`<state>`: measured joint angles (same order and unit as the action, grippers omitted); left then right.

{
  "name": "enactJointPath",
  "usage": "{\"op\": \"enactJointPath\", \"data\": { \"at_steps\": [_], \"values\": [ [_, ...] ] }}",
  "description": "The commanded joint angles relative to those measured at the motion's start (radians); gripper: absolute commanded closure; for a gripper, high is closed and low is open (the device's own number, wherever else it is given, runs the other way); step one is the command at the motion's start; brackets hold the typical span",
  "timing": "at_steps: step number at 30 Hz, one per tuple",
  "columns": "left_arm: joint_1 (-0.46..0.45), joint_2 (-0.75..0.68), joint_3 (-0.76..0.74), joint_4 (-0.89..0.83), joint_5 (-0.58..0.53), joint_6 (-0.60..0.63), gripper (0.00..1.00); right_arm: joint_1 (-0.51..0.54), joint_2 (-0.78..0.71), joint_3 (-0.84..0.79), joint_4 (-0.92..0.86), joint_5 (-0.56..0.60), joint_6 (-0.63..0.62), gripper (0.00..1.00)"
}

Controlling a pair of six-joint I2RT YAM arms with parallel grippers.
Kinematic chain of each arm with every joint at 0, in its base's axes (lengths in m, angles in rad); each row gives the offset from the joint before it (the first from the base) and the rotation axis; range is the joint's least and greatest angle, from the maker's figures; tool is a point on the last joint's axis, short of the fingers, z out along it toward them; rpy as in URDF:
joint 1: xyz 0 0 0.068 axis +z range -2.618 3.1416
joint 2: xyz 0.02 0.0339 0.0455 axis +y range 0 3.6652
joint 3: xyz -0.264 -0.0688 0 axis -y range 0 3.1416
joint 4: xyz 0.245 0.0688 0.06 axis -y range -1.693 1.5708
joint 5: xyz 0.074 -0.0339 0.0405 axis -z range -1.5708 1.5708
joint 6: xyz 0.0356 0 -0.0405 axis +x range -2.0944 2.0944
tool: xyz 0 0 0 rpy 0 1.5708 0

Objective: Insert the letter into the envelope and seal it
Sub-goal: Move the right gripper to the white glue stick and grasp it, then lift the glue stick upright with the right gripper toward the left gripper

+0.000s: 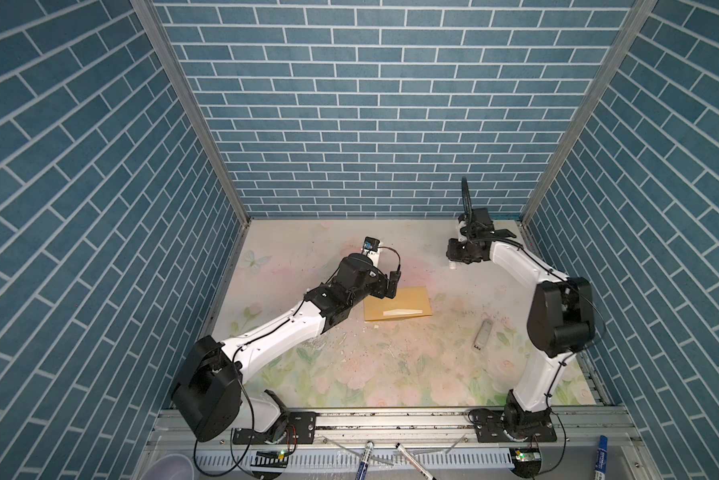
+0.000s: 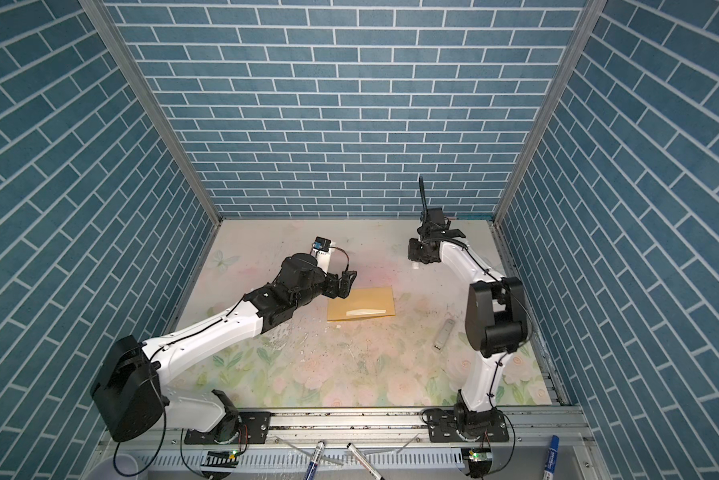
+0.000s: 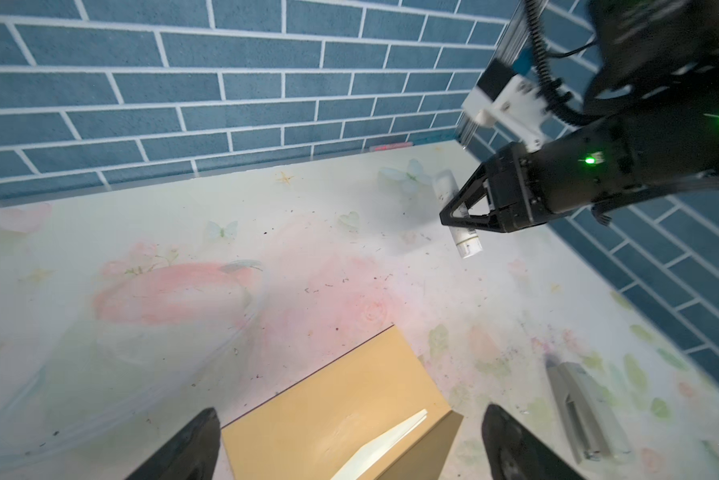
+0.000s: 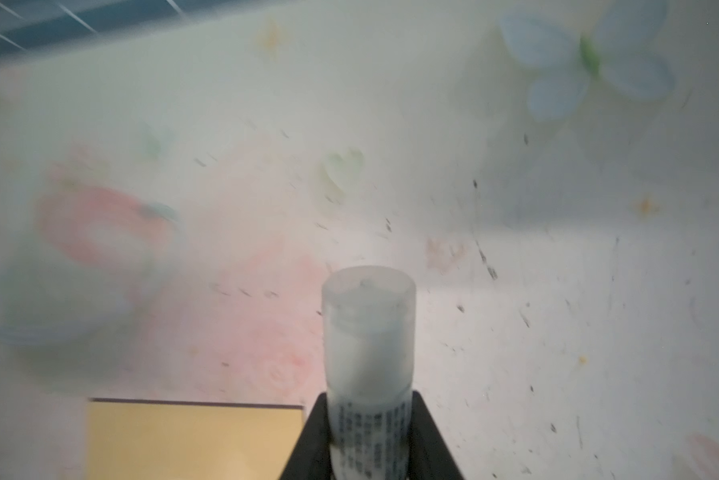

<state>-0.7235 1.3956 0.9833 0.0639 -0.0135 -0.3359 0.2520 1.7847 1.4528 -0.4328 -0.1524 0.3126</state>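
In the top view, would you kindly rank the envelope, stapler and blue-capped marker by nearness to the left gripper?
1. The envelope, just under the left gripper.
2. The stapler, on the table's right side.
3. The blue-capped marker, on the front-right ledge.

The envelope (image 2: pixel 370 297) lies flat beside the left hand (image 2: pixel 348 285).

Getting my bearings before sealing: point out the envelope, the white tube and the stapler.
envelope (image 1: pixel 399 297): a top view, bare tan face.
white tube (image 4: pixel 368 361): right wrist view, frosted cap.
stapler (image 3: pixel 590 407): left wrist view, grey top.
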Motion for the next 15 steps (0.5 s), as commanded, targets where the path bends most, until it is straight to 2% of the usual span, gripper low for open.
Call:
{"op": "enactJointPath", "data": {
  "at_steps": [1, 4, 7, 15],
  "values": [
    [0.015, -0.009, 0.007, 0.059, 0.13, -0.096, 0.02, -0.001, -0.134, -0.14, 0.333, -0.171, 0.122, 1.0],
    [0.018, 0.004, 0.023, 0.092, 0.17, -0.119, 0.03, 0.004, -0.221, -0.255, 0.545, -0.261, 0.232, 1.0],
    [0.018, 0.013, 0.03, 0.147, 0.204, -0.127, 0.03, 0.026, -0.278, -0.351, 0.724, -0.299, 0.323, 1.0],
    [0.018, 0.051, 0.065, 0.199, 0.261, -0.116, 0.06, 0.149, -0.345, -0.424, 0.85, -0.277, 0.361, 1.0]
  ]
}}
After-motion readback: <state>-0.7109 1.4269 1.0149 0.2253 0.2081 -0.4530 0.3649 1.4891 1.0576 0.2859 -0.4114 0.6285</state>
